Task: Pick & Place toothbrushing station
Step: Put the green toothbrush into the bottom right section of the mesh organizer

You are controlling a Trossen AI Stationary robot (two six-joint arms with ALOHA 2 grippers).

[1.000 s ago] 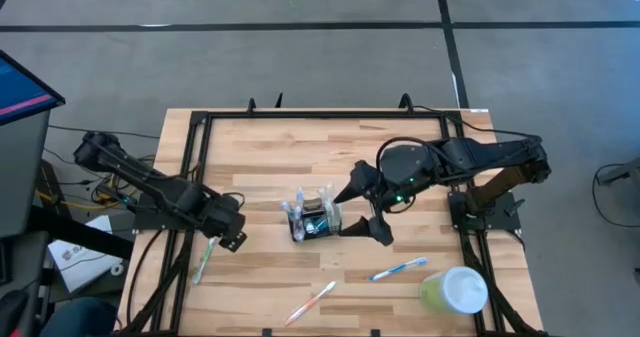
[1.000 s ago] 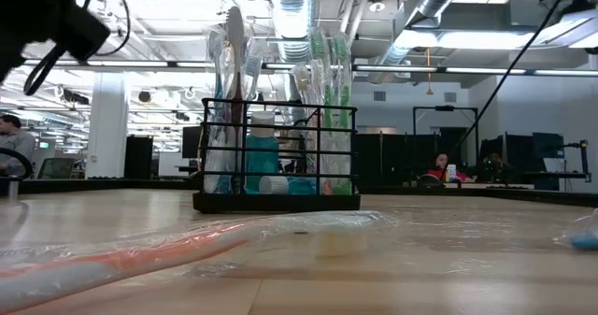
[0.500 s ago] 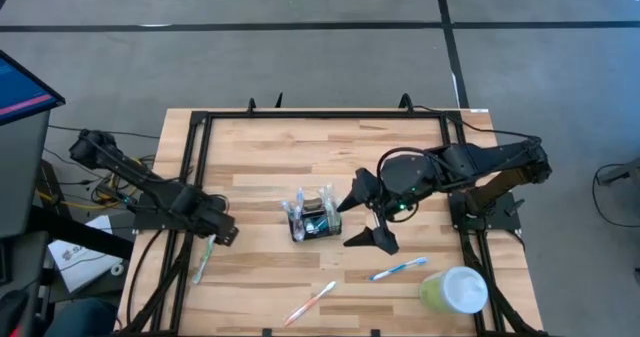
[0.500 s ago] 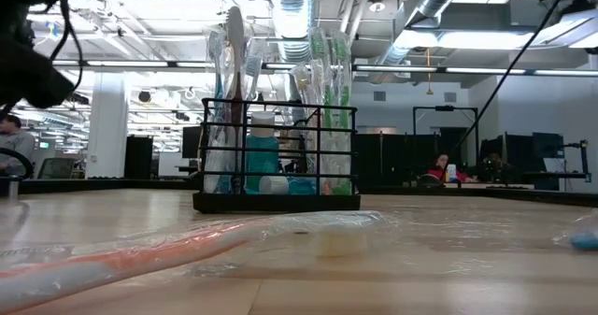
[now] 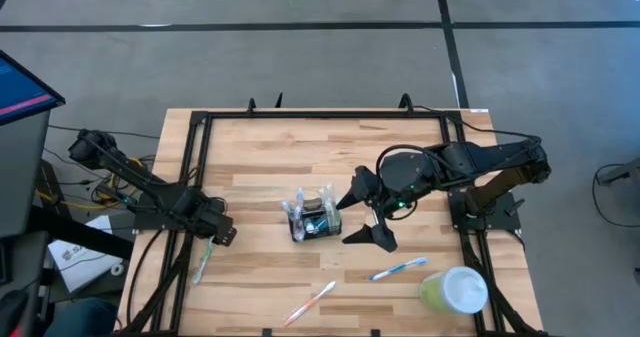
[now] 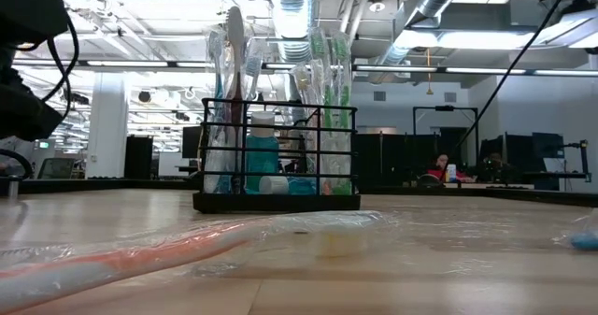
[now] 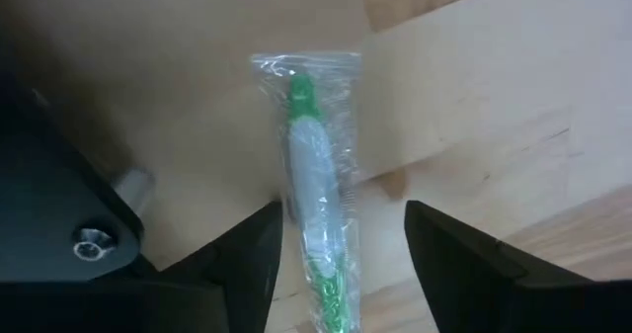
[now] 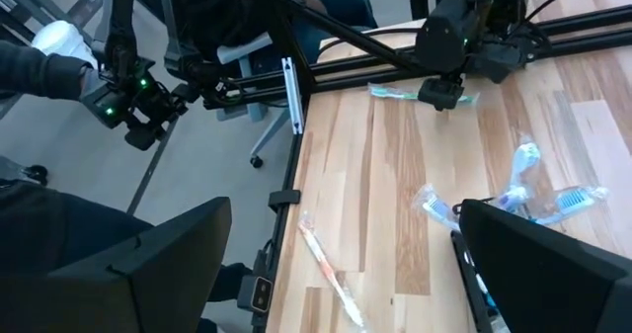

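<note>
The left claw [image 7: 341, 274] has come down over the green brush [image 7: 316, 190] at the worktop's [image 5: 260, 147] left edge, fingers apart on both sides of it, not gripping yet. The right claw [image 5: 362, 207] hovers, wide open, beside the station [image 5: 316, 217], which stands at mid-worktop.

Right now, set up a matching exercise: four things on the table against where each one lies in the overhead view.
Things:
1. toothbrushing station
2. green toothbrush
3. blue toothbrush
4. green cup

Places:
A. near right corner
B. table's middle, beside the right gripper
C. left edge, under the left gripper
D. just left of the cup

Pairs: 1-B, 2-C, 3-D, 4-A
</note>
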